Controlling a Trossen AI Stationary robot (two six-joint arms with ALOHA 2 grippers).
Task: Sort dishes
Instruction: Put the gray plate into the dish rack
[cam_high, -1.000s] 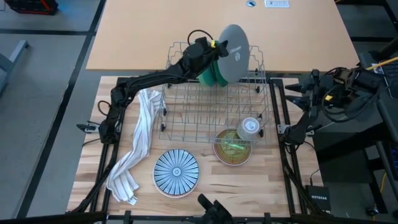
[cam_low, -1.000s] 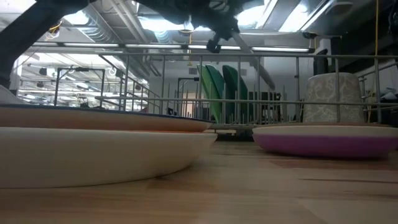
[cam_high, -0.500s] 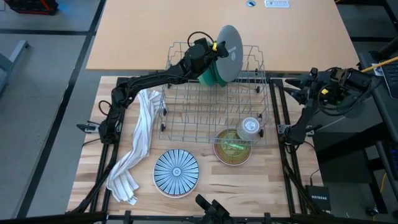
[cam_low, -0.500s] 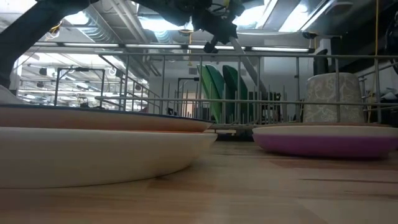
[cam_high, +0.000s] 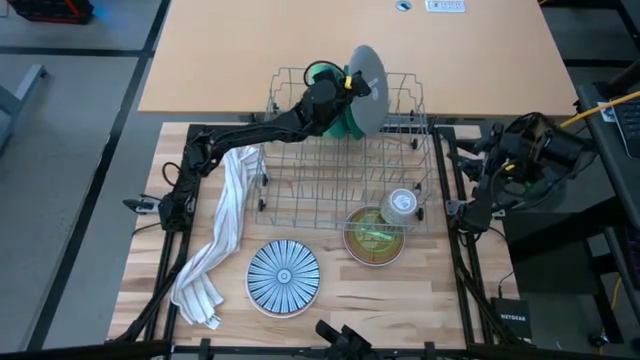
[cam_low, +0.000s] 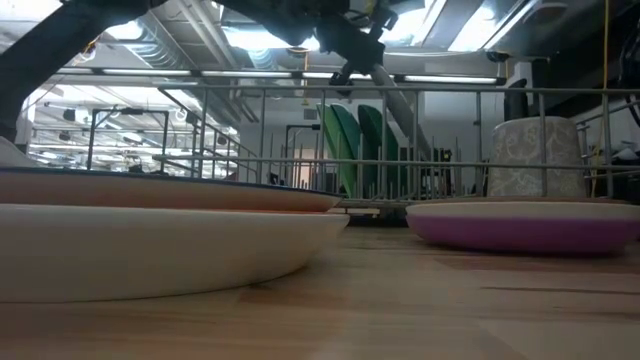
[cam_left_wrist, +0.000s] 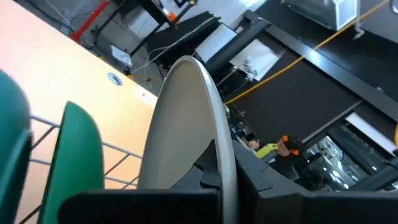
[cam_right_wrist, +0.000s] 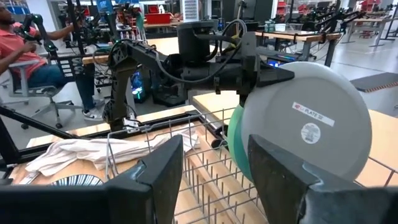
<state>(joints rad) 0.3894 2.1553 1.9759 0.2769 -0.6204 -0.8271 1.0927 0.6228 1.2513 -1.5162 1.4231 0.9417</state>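
A grey round plate (cam_high: 366, 76) stands on edge over the far side of the wire dish rack (cam_high: 345, 165), held by my left gripper (cam_high: 340, 88). It shows edge-on in the left wrist view (cam_left_wrist: 186, 118) and face-on in the right wrist view (cam_right_wrist: 311, 124). Green and teal plates (cam_high: 343, 122) stand on edge between the rack's wires just beside it (cam_left_wrist: 78, 149). My right gripper (cam_right_wrist: 214, 180) is open and empty at the table's right edge (cam_high: 520, 150), facing the rack. My left gripper pinches the grey plate's rim (cam_left_wrist: 222, 163) between its two fingers, one finger on each face. The fingers come about level from the table's left. The plate stands nearly upright on edge, its lower part among the rack's upper wires (cam_low: 405, 120). Whether it touches them I cannot tell.
A blue-and-white striped plate (cam_high: 283, 277) lies at the near middle. An orange patterned dish on a purple plate (cam_high: 373, 238) lies to its right, next to a clear glass cup (cam_high: 401, 203). A white striped towel (cam_high: 222, 235) lies left of the rack. A person sits beyond the table (cam_right_wrist: 25, 43).
My left gripper has turned the grey plate a little and lowered it slightly beside the green plates over the rack. My right arm has shifted a little at the table's right edge.
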